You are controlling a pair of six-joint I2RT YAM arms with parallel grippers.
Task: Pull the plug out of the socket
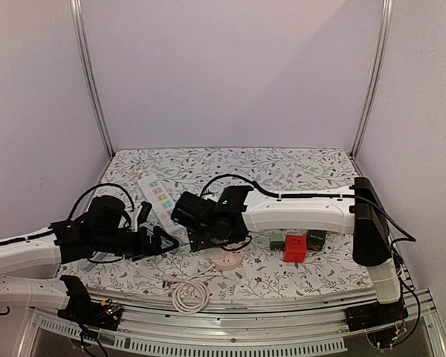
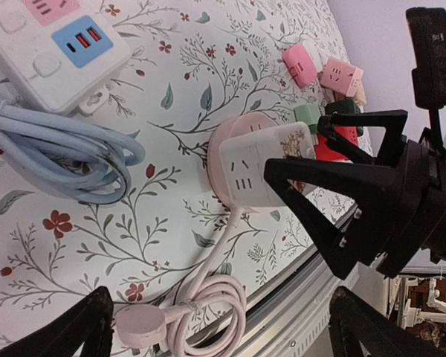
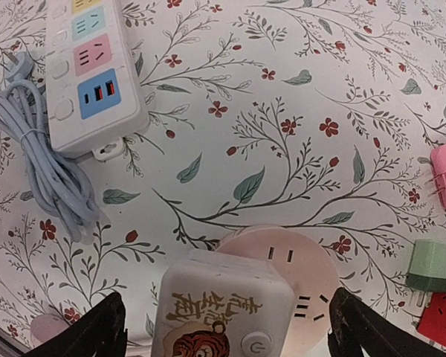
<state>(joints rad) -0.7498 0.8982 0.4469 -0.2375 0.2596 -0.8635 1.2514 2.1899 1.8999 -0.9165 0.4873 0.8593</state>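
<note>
A white cube plug with a tiger picture and a power button sits in a round pink socket on the flowered cloth. My right gripper is open just above the plug, with a finger on each side and a gap to both. The left wrist view shows the plug on the socket with the right gripper's black fingers around it. My left gripper is open and empty, to the left of the socket. The right gripper hides the plug in the top view.
The socket's pink cord lies coiled near the front edge. A white power strip with a bundled blue-grey cord lies at the left. Red, green and dark green adapters lie to the right, pink ones beyond.
</note>
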